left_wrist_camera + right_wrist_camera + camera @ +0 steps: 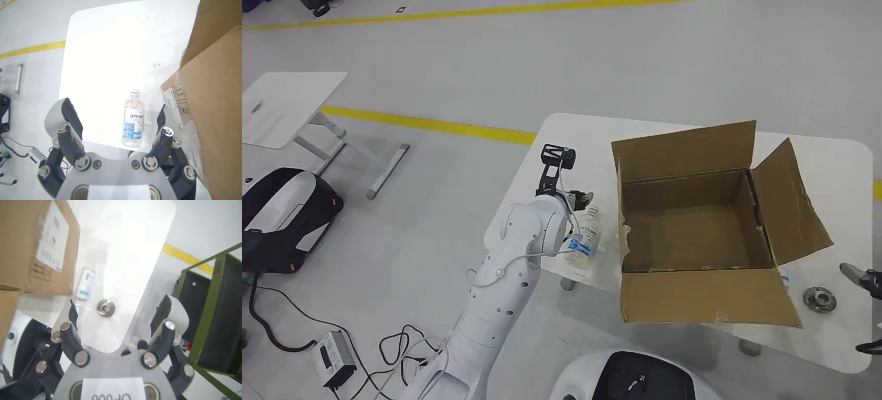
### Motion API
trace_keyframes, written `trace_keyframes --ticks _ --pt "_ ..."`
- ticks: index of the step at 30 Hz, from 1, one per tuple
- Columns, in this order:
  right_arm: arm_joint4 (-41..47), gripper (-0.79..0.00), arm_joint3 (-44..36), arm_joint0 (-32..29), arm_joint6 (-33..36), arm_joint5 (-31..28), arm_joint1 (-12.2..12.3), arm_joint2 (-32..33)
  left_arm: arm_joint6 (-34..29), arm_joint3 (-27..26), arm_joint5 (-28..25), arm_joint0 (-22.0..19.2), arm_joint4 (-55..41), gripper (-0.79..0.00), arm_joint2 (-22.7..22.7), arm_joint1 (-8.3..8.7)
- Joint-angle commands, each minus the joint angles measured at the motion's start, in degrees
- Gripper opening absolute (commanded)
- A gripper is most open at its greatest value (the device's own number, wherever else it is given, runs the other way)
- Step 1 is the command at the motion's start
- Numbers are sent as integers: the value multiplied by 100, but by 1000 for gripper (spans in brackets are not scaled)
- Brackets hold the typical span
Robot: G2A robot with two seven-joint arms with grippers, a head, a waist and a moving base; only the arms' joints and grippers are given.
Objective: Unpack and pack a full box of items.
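Observation:
An open cardboard box (697, 235) stands on the white table (572, 135) with its flaps spread and its bare floor showing. A clear bottle (585, 240) with a blue-and-white label lies on the table to the left of the box, near the front edge. My left gripper (115, 106) hangs open above this bottle (133, 121), holding nothing. A round metal flange (105, 308) lies to the right of the box near the table's front corner. My right gripper (119, 301) is open above the table, to the flange's right. A small labelled bottle (86, 285) lies by the box's wall.
The box's side wall (213, 94) stands close beside the left gripper's fingers. A green-framed cart (217, 306) stands off the table's right side. A small white table (287, 105) stands far left, and cables and a black base lie on the floor.

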Motion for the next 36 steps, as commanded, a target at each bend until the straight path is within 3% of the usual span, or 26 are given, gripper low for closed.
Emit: trace_keyframes --ticks 1,6,10,14,17,20,21,22,24,25,28,29,31,32,36 --pt "381 -12 -486 19 -74 153 13 317 0 0 0 0 0 0 0 0" --pt "1092 0 -1295 38 -418 154 43 610 0 0 0 0 0 0 0 0" --pt "1222 0 -1504 122 -325 -43 85 188 0 0 0 0 0 0 0 0" --pt "741 -18 -1228 325 -306 -13 108 -578 0 0 0 0 0 0 0 0" --pt "413 -95 -757 494 -322 151 100 -1162 0 0 0 0 0 0 0 0" --pt "508 -105 -282 660 -298 411 78 -1528 0 0 0 0 0 0 0 0" --pt "522 -132 -143 702 -224 502 75 -1610 0 0 0 0 0 0 0 0" --pt "561 -215 -68 753 -185 489 72 -1704 0 0 0 0 0 0 0 0" --pt "681 -237 154 822 -180 562 67 -1793 0 0 0 0 0 0 0 0" --pt "625 -317 220 854 -124 576 72 -1835 0 0 0 0 0 0 0 0" --pt "428 -425 332 907 -20 753 80 -1916 0 0 0 0 0 0 0 0" --pt "351 -560 353 911 10 823 83 -1938 0 0 0 0 0 0 0 0" --pt "267 -742 353 907 -13 968 82 -1983 0 0 0 0 0 0 0 0" --pt "275 -785 360 894 -27 1005 81 -2006 0 0 0 0 0 0 0 0" --pt "127 -785 354 886 20 1018 90 -2035 0 0 0 0 0 0 0 0"
